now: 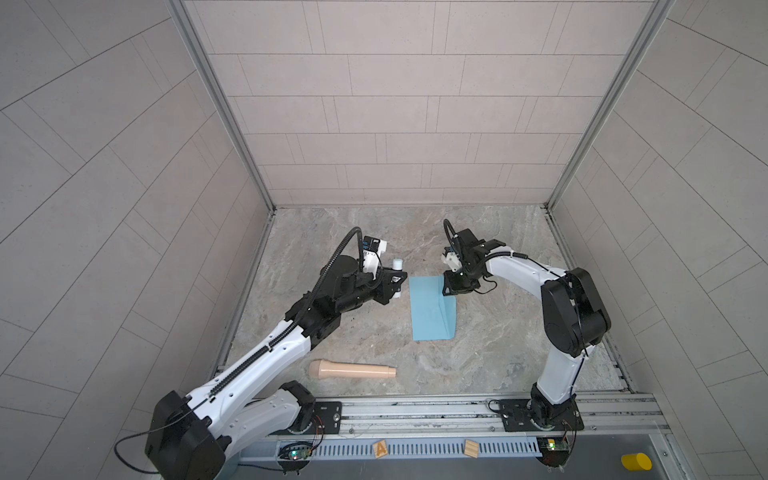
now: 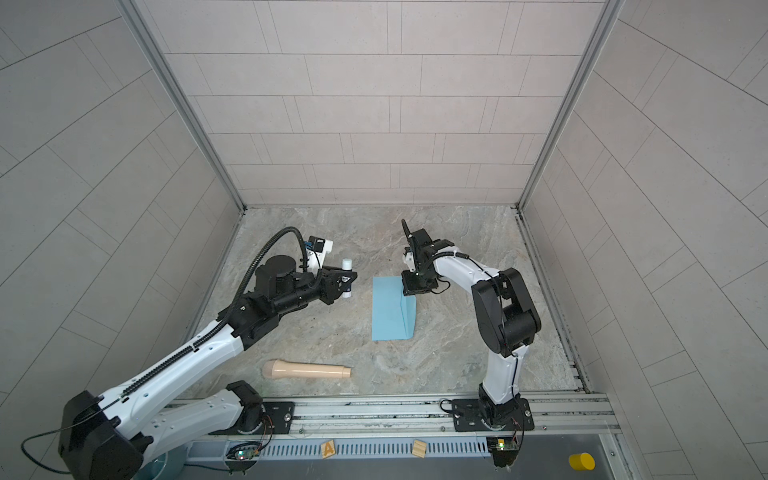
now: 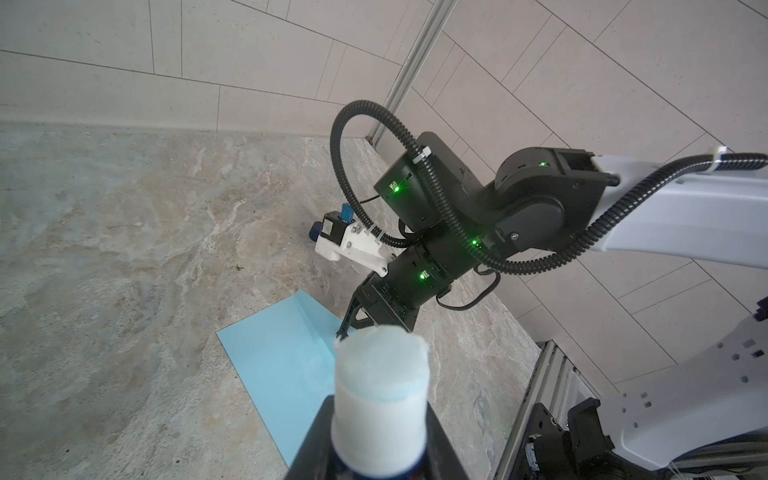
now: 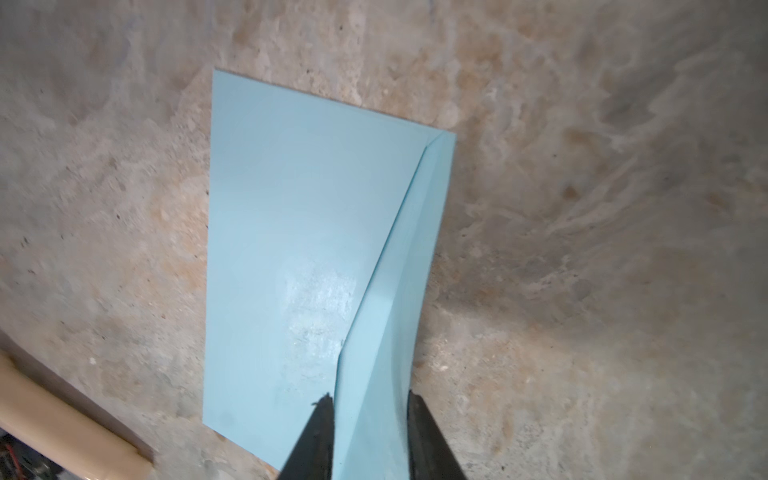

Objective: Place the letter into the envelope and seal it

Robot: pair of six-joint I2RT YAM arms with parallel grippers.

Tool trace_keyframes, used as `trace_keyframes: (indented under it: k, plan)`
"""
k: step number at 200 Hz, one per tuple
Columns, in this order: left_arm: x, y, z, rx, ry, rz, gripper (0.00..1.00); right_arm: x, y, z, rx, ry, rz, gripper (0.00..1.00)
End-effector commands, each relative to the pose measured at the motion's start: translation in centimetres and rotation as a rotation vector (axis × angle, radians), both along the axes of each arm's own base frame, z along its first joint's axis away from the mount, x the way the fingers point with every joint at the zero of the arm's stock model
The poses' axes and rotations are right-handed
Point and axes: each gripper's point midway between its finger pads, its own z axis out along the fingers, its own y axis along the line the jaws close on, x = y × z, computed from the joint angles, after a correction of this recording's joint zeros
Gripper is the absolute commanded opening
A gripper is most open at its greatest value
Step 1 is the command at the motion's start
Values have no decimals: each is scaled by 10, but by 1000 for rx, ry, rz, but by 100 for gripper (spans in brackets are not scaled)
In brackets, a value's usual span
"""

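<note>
The light blue envelope lies flat on the marble table. Its flap stands half raised along the right side. My right gripper is at the flap's far end, open, with the flap between its parted fingers. A shiny smear shows on the envelope beside the flap. My left gripper hovers left of the envelope, shut on a white glue stick. The letter shows in no view.
A beige handle-shaped cylinder lies near the front of the table. Two wooden blocks and a yellow cylinder sit beyond the front rail. Tiled walls close in three sides.
</note>
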Motion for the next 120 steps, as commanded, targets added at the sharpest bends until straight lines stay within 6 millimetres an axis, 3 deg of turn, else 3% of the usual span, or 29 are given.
trace_keyframes:
  k: [1, 31, 73, 87, 120]
  plan:
    - [5, -1, 0, -17, -18, 11, 0, 6, 1, 36, 43, -96, 2, 37]
    - [4, -8, -9, -14, -13, -29, 0, 6, -9, 78, 83, -265, -22, 42]
    - [5, -16, -25, 10, -62, -54, 0, -1, -43, 120, 73, -498, -117, 75]
    - [6, -16, -26, 16, -99, -51, 0, -5, -53, 128, 73, -567, -155, 98]
    - [5, -20, -31, 28, -152, -59, 0, -12, -75, 137, 108, -643, -257, 99]
